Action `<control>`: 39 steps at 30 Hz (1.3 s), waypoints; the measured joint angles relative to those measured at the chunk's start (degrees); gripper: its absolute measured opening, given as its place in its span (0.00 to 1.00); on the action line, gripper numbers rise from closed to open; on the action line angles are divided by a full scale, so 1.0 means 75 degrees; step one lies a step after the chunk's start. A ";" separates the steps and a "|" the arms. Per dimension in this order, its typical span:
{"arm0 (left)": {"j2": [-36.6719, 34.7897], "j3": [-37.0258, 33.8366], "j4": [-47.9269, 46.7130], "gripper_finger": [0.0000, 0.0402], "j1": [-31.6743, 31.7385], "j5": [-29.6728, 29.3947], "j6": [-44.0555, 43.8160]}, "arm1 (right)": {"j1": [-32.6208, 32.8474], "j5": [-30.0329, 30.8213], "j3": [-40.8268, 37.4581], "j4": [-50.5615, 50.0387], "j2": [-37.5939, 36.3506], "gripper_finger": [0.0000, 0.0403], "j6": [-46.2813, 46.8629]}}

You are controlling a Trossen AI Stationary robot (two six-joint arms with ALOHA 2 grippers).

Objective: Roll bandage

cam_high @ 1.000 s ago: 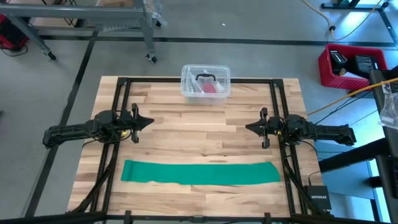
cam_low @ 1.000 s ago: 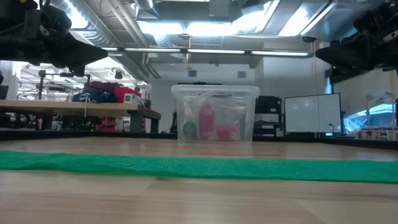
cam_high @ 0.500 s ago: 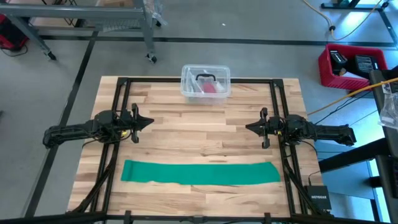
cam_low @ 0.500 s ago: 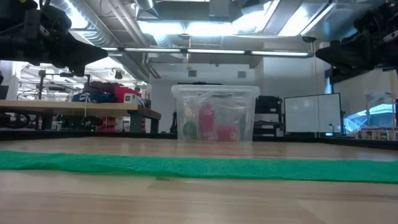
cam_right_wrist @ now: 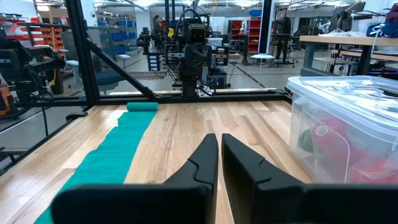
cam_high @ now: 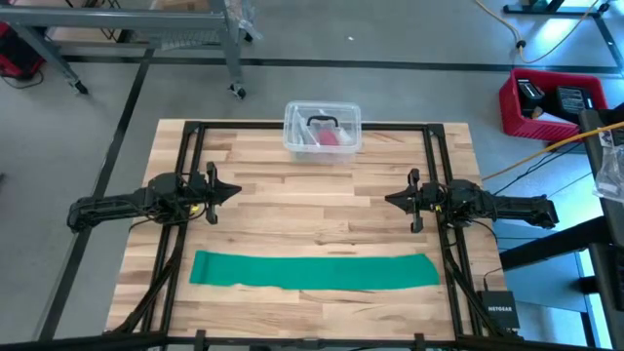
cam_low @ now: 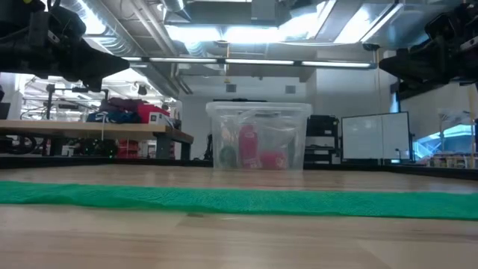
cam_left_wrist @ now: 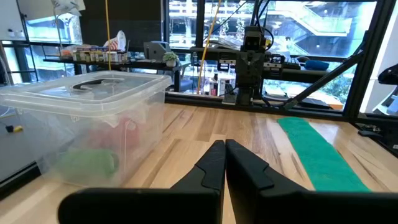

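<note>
Claws first: the left claw (cam_high: pixel 232 189) hangs above the tabletop's left side, fingers together and holding nothing; the right claw (cam_high: pixel 392 200) mirrors it on the right side, fingers likewise together and empty. Both point inward at each other. The bandage (cam_high: pixel 314 270) lies flat and unrolled along the near edge, nearer than both claws, touching neither. At the far edge stands a clear lidded tub (cam_high: pixel 322 130) with pink-red items inside. The tabletop (cam_high: pixel 312 210) is pale wood planks within a black frame. On the floor to the right sits a red crate (cam_high: pixel 551 103), and a black box (cam_high: pixel 499 312) reads NETGEAR.
</note>
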 joint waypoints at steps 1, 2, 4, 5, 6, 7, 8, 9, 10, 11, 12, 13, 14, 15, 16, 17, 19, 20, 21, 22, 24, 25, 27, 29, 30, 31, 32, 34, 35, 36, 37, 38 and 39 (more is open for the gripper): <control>0.0000 0.0000 -0.0002 0.01 0.0002 -0.0001 0.0000 | 0.0001 0.0002 0.0002 0.0000 -0.0001 0.06 -0.0003; 0.0001 0.0001 -0.0003 0.01 0.0000 0.0000 0.0001 | 0.0002 0.0002 -0.0001 0.0002 0.0000 0.06 0.0000; -0.0001 0.0000 -0.0003 0.01 0.0002 0.0002 0.0000 | 0.0002 0.0000 -0.0001 0.0057 0.0000 0.06 -0.0003; 0.0002 0.0003 0.0000 0.01 -0.0001 -0.0001 0.0003 | 0.0001 0.0010 -0.0004 0.0101 0.0000 0.06 -0.0001; -0.0001 0.0000 0.0000 0.01 -0.0001 -0.0001 0.0000 | -0.0001 0.0017 -0.0004 0.0147 -0.0001 0.06 0.0019; 0.0002 0.0000 -0.0001 0.01 0.0002 -0.0001 -0.0002 | 0.0002 0.0023 -0.0004 0.0205 0.0000 0.06 0.0159; 0.0002 0.0003 0.0000 0.01 0.0001 0.0001 -0.0034 | 0.0002 0.0025 -0.0004 0.0228 -0.0001 0.06 0.0440; 0.0000 0.0002 0.0006 0.01 0.0002 0.0000 -0.0133 | 0.0002 0.0022 -0.0004 0.0238 -0.0003 0.06 0.0825; 0.0002 0.0000 0.0014 0.01 0.0000 -0.0001 -0.0253 | 0.0002 0.0013 -0.0004 0.0232 0.0000 0.06 0.1320; 0.0002 0.0000 0.0035 0.01 0.0000 -0.0001 -0.0431 | 0.0002 -0.0010 -0.0004 0.0227 0.0000 0.06 0.1866; 0.0002 -0.0003 0.0117 0.01 0.0002 -0.0001 -0.0582 | 0.0002 -0.0054 -0.0004 0.0224 0.0000 0.06 0.2392; 0.0002 -0.0003 0.0259 0.01 0.0002 -0.0004 -0.0631 | 0.0002 -0.0060 -0.0004 0.0232 0.0000 0.06 0.2651; 0.0002 -0.0003 0.0451 0.01 0.0002 -0.0002 -0.0641 | 0.0002 0.0015 -0.0004 0.0276 0.0000 0.06 0.2722; -0.0001 -0.0003 0.0645 0.01 0.0002 -0.0004 -0.0641 | 0.0002 0.0190 -0.0004 0.0302 -0.0001 0.06 0.2705; 0.0000 -0.0003 0.0821 0.01 0.0000 -0.0003 -0.0644 | 0.0002 0.0411 -0.0004 0.0299 -0.0003 0.06 0.2702; 0.0002 -0.0003 0.0986 0.01 0.0002 -0.0001 -0.0638 | 0.0002 0.0642 -0.0004 0.0276 -0.0001 0.06 0.2702; -0.0001 0.0007 0.1314 0.01 0.0002 -0.0004 -0.0553 | 0.0002 0.1093 -0.0004 0.0296 0.0000 0.06 0.2637; 0.0000 0.0031 0.1328 0.01 0.0002 -0.0023 -0.0510 | 0.0002 0.1313 -0.0004 0.0319 0.0000 0.06 0.2534; 0.0028 0.0083 0.1298 0.01 0.0002 -0.0075 -0.0481 | 0.0002 0.1481 -0.0004 0.0332 0.0000 0.06 0.2468; 0.0063 0.0152 0.1284 0.01 0.0002 -0.0124 -0.0467 | 0.0002 0.1623 -0.0004 0.0346 0.0000 0.06 0.2307; 0.0218 0.0386 0.1263 0.01 -0.0005 -0.0190 -0.0427 | 0.0002 0.1824 -0.0004 0.0377 0.0000 0.06 0.1945; 0.0356 0.0577 0.1158 0.01 -0.0004 -0.0234 -0.0426 | 0.0002 0.1925 -0.0004 0.0403 0.0000 0.06 0.1772; 0.0790 0.1071 0.0645 0.01 -0.0010 -0.0321 -0.0496 | 0.0002 0.2133 -0.0004 0.0462 0.0003 0.06 0.1483; 0.1383 0.1672 0.0004 0.01 -0.0019 -0.0342 -0.0668 | 0.0001 0.2214 -0.0004 0.0484 0.0006 0.06 0.1243; 0.1729 0.1997 -0.0322 0.01 -0.0048 -0.0348 -0.0795 | 0.0002 0.2238 -0.0004 0.0484 0.0006 0.06 0.1084; 0.2117 0.2335 -0.0608 0.01 -0.0095 -0.0352 -0.0864 | -0.0001 0.2274 -0.0004 0.0484 0.0006 0.06 0.0944; 0.2510 0.2661 -0.0891 0.01 -0.0151 -0.0353 -0.1001 | 0.0002 0.2290 -0.0004 0.0484 0.0006 0.06 0.0850; 0.3326 0.3307 -0.1484 0.01 -0.0305 -0.0354 -0.1415 | 0.0002 0.2296 -0.0004 0.0466 0.0006 0.06 0.0635; 0.3714 0.3617 -0.1818 0.01 -0.0382 -0.0355 -0.1646 | 0.0000 0.2295 -0.0004 0.0466 0.0006 0.06 0.0486; 0.4107 0.3942 -0.2177 0.01 -0.0464 -0.0355 -0.1850 | 0.0002 0.2297 -0.0004 0.0465 0.0006 0.06 0.0324; 0.4466 0.4279 -0.2568 0.01 -0.0554 -0.0353 -0.2077 | -0.0001 0.2329 -0.0004 0.0466 0.0006 0.06 0.0205; 0.4780 0.4593 -0.3008 0.01 -0.0643 -0.0354 -0.2344 | 0.0002 0.2370 -0.0004 0.0466 0.0006 0.06 0.0123; 0.5079 0.4900 -0.3483 0.01 -0.0734 -0.0354 -0.2661 | 0.0002 0.2407 -0.0004 0.0466 0.0006 0.06 0.0105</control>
